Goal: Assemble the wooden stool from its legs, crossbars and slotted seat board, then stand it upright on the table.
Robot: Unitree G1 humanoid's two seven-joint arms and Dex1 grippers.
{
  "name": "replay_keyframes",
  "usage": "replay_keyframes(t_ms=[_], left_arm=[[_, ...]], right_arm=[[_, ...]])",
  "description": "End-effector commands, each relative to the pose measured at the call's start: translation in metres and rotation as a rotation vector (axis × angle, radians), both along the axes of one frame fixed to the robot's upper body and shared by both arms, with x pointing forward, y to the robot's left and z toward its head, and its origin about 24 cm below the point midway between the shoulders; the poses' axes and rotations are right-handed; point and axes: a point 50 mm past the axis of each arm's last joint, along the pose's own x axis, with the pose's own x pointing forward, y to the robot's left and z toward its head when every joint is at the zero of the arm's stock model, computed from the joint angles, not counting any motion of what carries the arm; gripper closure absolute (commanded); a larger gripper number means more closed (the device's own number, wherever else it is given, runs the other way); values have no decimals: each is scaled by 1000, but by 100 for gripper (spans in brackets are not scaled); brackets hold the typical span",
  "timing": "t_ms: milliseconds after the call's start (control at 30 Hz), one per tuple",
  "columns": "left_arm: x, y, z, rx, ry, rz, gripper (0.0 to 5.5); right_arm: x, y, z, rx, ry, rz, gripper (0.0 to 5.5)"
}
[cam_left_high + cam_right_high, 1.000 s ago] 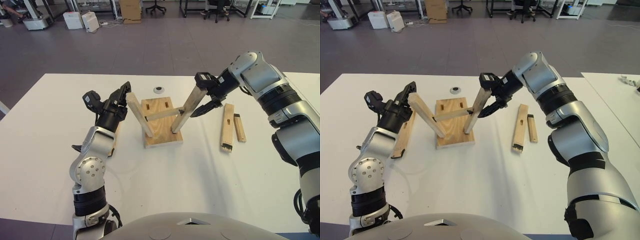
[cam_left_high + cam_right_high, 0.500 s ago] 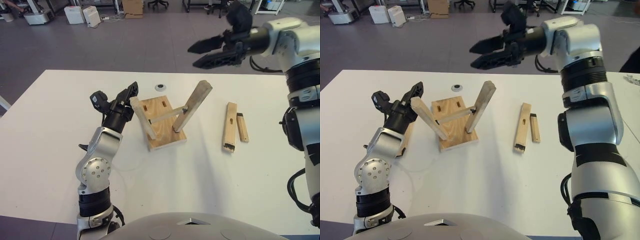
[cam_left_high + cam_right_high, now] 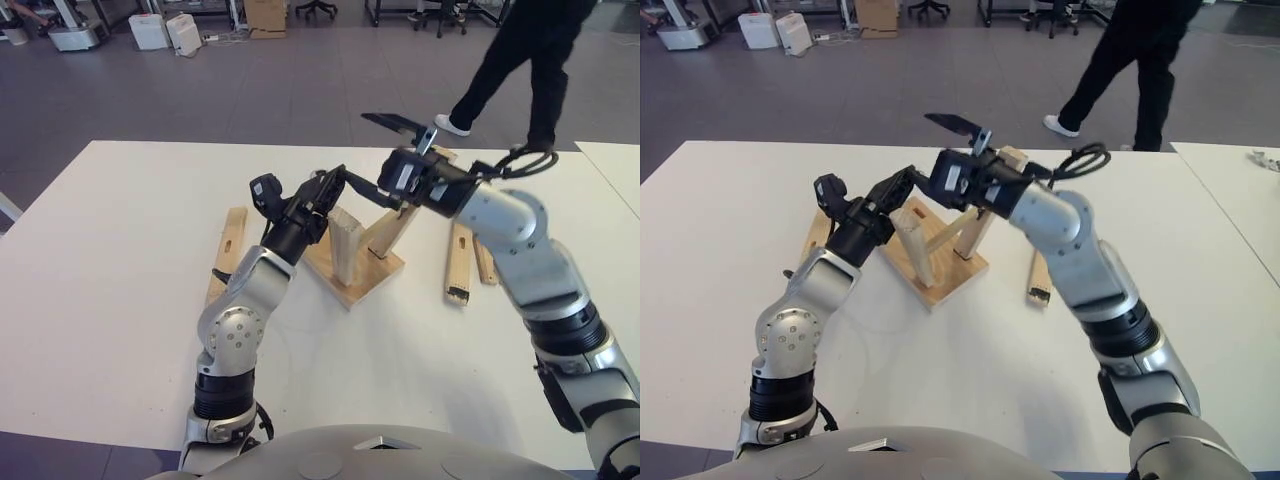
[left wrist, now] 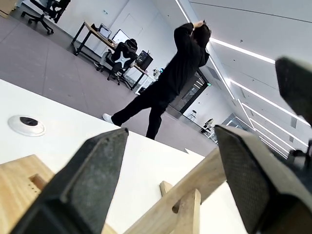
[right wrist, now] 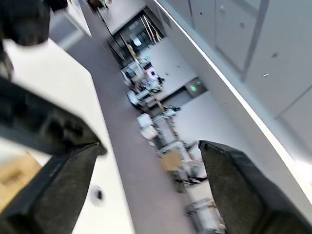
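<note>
Seat board [image 3: 372,276] lies near the middle of the worktop [image 3: 120,300], with two legs set in it. Left gripper [image 3: 330,192] hovers by the upright leg [image 3: 345,240], fingers spread. Right gripper [image 3: 378,152] hangs above the leaning leg [image 3: 392,228], fingers also wide apart. One loose leg [image 3: 224,250] lies to the left, another loose leg [image 3: 458,258] and a short crossbar [image 3: 485,262] to the right. I judge the frame half built. Next, the leaning leg needs a straight, firm grasp.

Found seat board [image 3: 375,275] lying at centre of table [image 3: 110,300], with two legs [image 3: 345,245] standing on it. Noted one loose piece [image 3: 228,250] flat to its left, two more pieces [image 3: 460,250] side by side to its right. Recorded left gripper [image 3: 335,192] and right gripper [image 3: 378,155] above the board, close together.
</note>
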Motion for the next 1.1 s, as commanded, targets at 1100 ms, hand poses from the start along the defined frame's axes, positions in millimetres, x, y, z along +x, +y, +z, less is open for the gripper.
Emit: replay_keyframes(t_ms=[1100], left_arm=[[-32,72,31,-31,-245,229,223]], right_arm=[[51,-75,6,991,792,-59,169]])
